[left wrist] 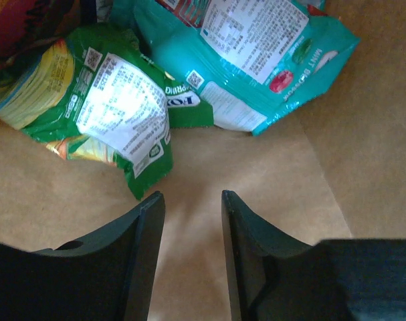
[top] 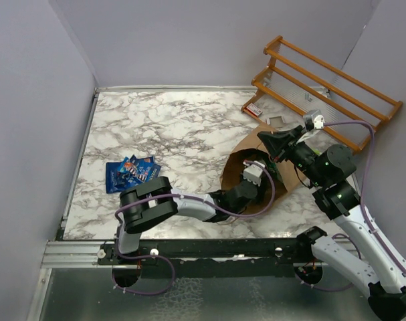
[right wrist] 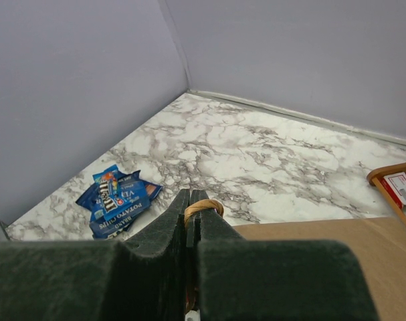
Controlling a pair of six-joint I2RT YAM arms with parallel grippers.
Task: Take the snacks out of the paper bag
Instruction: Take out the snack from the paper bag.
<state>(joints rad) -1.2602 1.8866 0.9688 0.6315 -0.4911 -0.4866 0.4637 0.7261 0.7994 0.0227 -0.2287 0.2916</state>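
Observation:
The brown paper bag lies on its side on the marble table, mouth toward the arms. My left gripper is open and empty deep inside it, over the bag's brown paper floor. Just ahead lie a green packet and a teal packet, with a dark red packet at the top left. My right gripper is shut on the bag's twisted-paper handle and holds the upper side of the bag up. Blue packets lie on the table at the left, also in the right wrist view.
A wooden slatted rack leans at the back right, with a small red-and-white box near its foot. Grey walls close the left and back. A metal rail runs along the near edge.

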